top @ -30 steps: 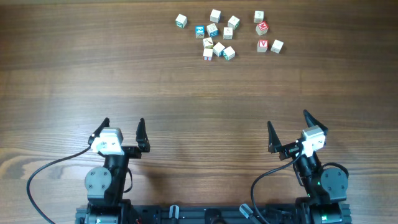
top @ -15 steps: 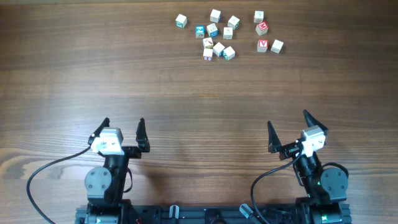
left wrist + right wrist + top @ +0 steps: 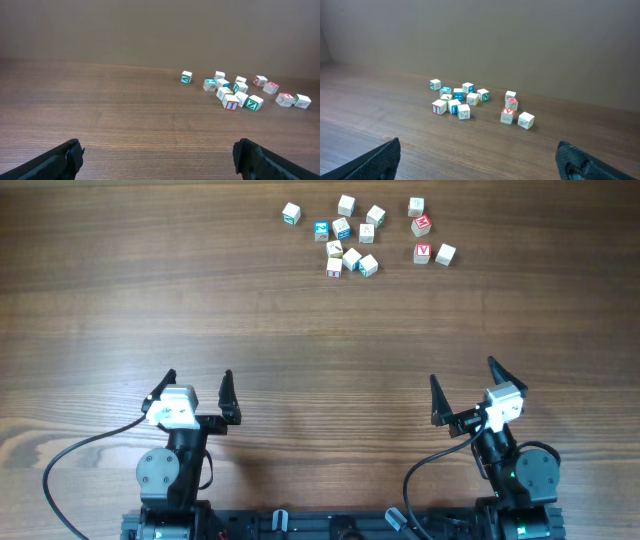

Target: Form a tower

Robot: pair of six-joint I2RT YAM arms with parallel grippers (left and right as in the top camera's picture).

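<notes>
Tower not yet built; small pale wooden letter cubes [image 3: 352,257] loose at far side of brown wooden worktop [image 3: 320,340]; likely light, rigid, smooth; pinch opposite flat faces; left gripper [image 3: 197,377] and right gripper [image 3: 463,372] jaws apart, empty.

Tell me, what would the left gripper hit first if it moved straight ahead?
Probably the grey wall, as far as the views show: ahead of the left gripper lies bare table, then the wall. Even the nearest cube sits off to its right.
</notes>
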